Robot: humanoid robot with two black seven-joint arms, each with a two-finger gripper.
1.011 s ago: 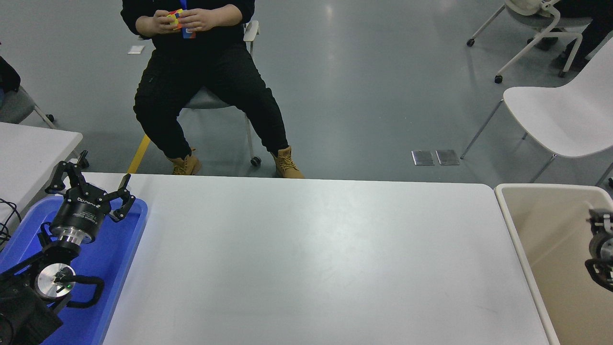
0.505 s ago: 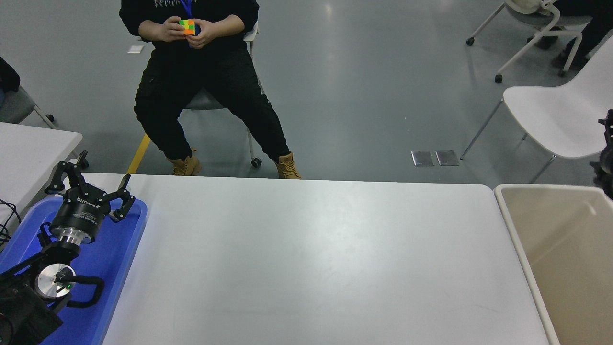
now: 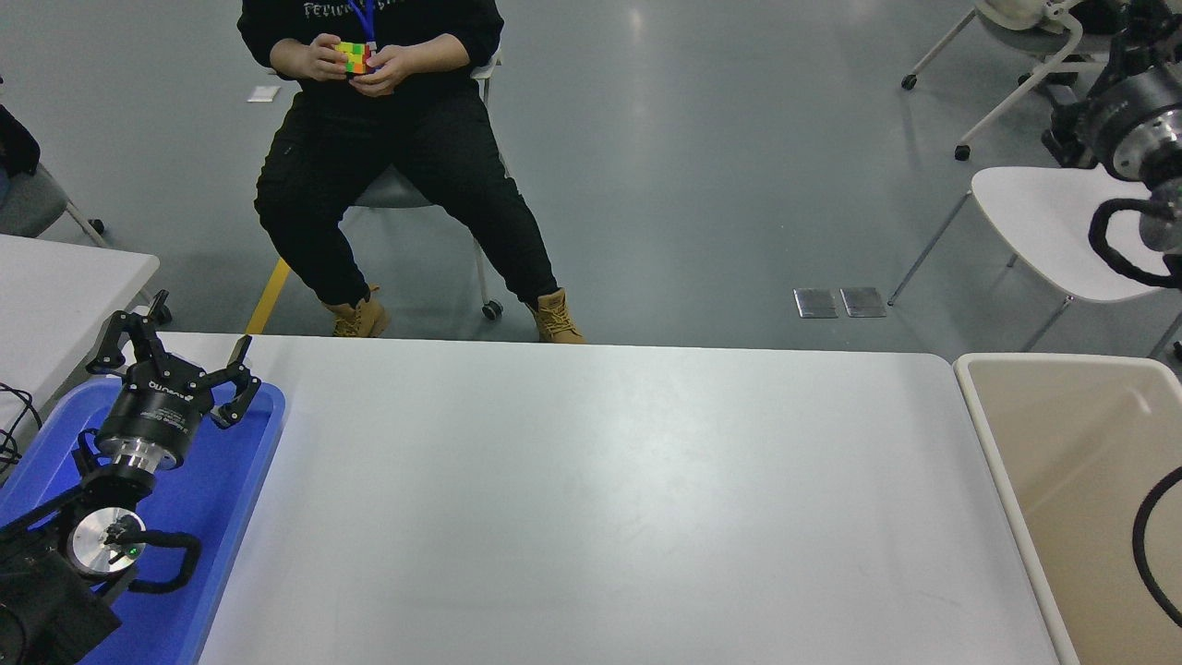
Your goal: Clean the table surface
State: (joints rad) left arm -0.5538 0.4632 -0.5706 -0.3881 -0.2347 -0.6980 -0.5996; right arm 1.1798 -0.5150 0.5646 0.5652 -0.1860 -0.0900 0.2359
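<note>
The table surface [image 3: 600,480] is a wide white tabletop with rounded corners, and nothing lies on it. My left gripper [image 3: 175,365] is parked at the lower left above the blue tray, open and empty. My right gripper [image 3: 1128,55] is raised high at the picture's top right, far above the table and beyond its far right corner. It shows against a dark background, so its state is not clear. A black cable loop hangs below its wrist.
A blue plastic tray [image 3: 235,489] sits at the table's left edge. A beige bin [image 3: 981,406] stands off the right edge. A person sits beyond the far edge holding a colourful cube [image 3: 354,57]. A white chair [image 3: 1053,222] and a smaller white table [image 3: 55,286] stand nearby.
My right arm has risen from low over the beige bin to the top right of the picture. The person has turned the cube in their hands. The left arm has not moved.
</note>
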